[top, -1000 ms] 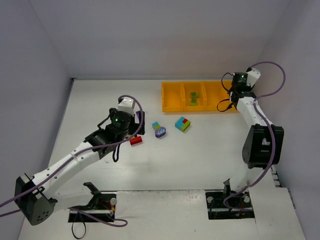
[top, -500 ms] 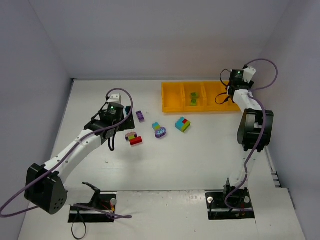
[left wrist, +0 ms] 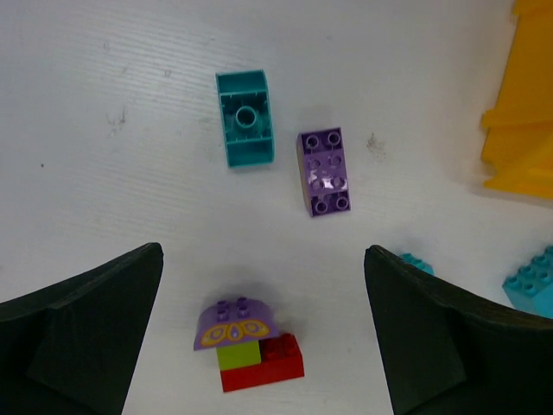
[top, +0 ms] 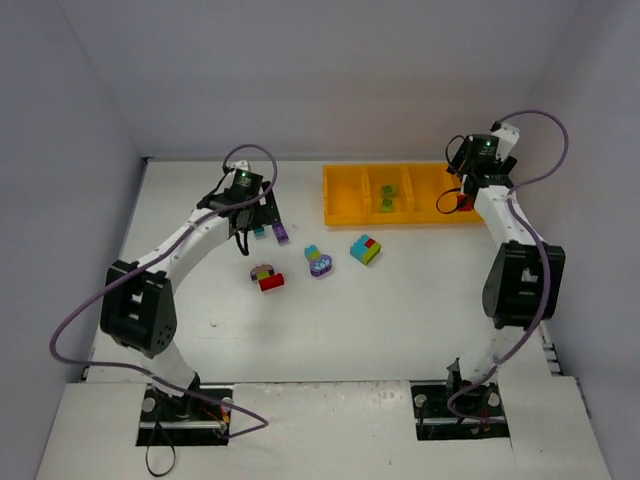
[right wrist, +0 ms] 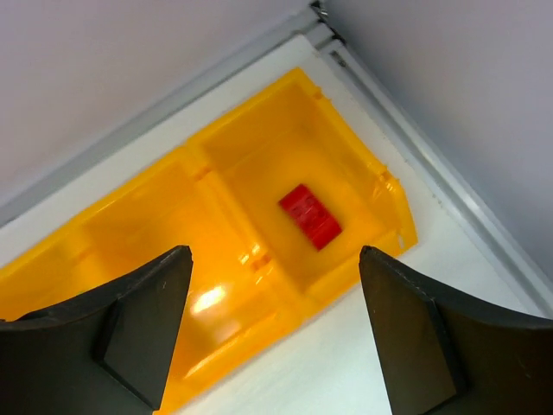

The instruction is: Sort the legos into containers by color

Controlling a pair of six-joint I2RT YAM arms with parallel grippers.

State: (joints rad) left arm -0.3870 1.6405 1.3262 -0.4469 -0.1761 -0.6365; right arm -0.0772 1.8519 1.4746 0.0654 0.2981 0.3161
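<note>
Left fingers (left wrist: 78, 337) spread over teal brick (left wrist: 245, 118), purple brick (left wrist: 324, 171); right fingers (right wrist: 415, 337) spread above red brick (right wrist: 309, 216) in tray (right wrist: 393, 203)

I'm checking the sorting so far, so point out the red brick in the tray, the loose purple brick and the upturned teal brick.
red brick (right wrist: 309, 216), right wrist view, middle of its top.
purple brick (left wrist: 324, 170), left wrist view, centre of its studded top.
teal brick (left wrist: 245, 131), left wrist view, its hollow underside.
</note>
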